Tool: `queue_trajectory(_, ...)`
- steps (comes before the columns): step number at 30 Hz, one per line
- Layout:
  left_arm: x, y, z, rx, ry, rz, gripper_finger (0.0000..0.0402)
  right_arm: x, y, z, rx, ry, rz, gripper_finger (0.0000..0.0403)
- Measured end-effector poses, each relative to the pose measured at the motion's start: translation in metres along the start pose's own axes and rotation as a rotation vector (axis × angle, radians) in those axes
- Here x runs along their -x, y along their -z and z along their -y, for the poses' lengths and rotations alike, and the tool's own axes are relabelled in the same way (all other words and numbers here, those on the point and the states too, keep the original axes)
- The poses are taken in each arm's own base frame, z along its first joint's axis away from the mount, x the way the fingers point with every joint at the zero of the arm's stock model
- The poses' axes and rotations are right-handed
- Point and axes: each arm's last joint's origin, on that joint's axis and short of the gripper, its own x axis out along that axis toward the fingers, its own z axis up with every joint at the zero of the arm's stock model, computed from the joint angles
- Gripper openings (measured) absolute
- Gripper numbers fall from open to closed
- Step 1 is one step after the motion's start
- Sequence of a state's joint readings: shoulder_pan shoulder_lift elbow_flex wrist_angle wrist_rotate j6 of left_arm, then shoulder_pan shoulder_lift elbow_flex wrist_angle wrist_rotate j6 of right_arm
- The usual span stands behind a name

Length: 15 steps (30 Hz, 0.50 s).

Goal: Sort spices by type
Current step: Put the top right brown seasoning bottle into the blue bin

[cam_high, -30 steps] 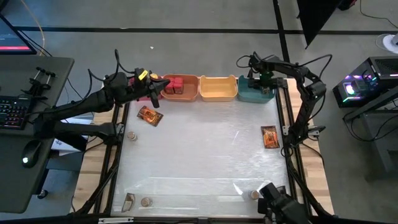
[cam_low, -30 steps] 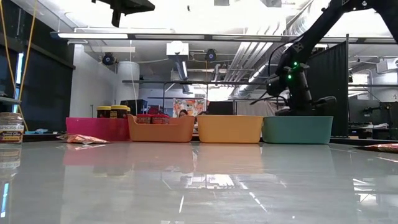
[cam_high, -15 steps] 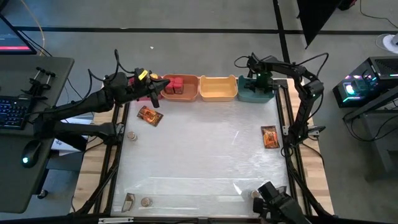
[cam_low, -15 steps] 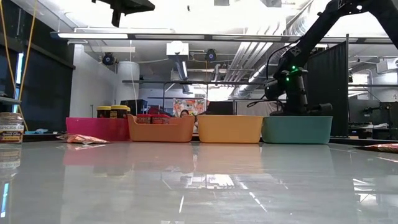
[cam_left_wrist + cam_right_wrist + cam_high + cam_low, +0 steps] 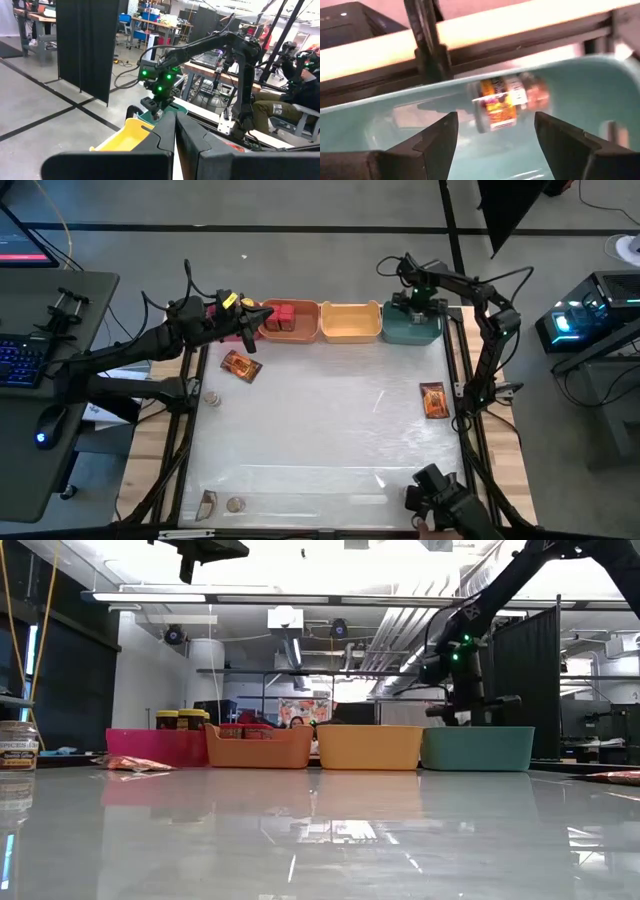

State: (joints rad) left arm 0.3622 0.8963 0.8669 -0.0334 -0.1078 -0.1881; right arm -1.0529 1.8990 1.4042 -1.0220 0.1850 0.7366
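Right gripper (image 5: pixel 414 297) hangs over the teal bin (image 5: pixel 410 332) at upper right, fingers spread wide, empty; 1 jar (image 5: pixel 507 101) lies inside. Lift straight up, clearing the rim.

A jar (image 5: pixel 509 101) in the teal bin (image 5: pixel 570 90) shows blurred, its label unreadable. Another jar (image 5: pixel 17 745) is cut off by the low view's edge.
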Motion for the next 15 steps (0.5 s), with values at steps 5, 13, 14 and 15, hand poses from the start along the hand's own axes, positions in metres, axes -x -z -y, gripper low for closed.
queue_trajectory(5,0.0,0.0,0.0,-0.007,0.0,0.0,0.0,0.008,0.0,0.004,0.056,0.089,0.02,0.0259)
queue_trajectory(13,0.0,0.0,0.0,-0.007,0.0,-0.001,0.0,-0.003,0.001,0.003,0.053,0.098,0.02,0.0259)
queue_trajectory(14,0.0,0.0,0.0,-0.007,0.0,-0.001,0.0,-0.004,0.0,0.003,0.057,0.096,0.017,0.0259)
queue_trajectory(15,0.0,0.0,0.0,-0.007,0.0,-0.001,0.0,-0.006,0.0,0.002,0.057,0.094,0.016,0.0259)
